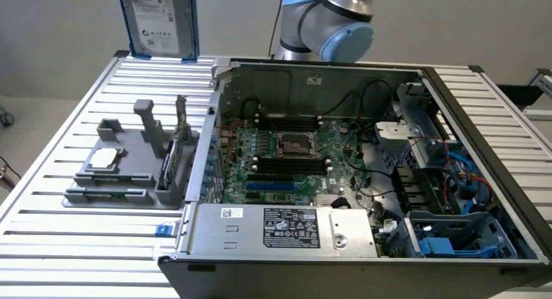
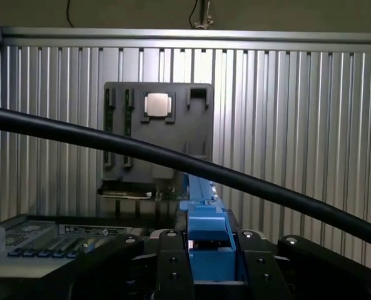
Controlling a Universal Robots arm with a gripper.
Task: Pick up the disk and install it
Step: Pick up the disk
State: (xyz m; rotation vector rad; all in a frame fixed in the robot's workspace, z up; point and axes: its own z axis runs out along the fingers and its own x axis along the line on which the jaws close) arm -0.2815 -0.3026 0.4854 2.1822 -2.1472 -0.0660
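Clearly, disk (image 1: 159,21) upright between the gripper's (image 2: 208,265) clamping jaws, high above slatted table (image 1: 86,237)

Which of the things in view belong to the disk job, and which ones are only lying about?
Job: disk, held in the gripper; open computer case.
Lying about: processor chip; grey holder; power-supply box.

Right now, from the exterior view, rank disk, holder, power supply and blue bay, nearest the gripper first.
1. Disk: clamped in the gripper.
2. Holder: on the table, exterior view's left.
3. Power supply: along the case's front edge.
4. Blue bay: case's corner, exterior view's right.
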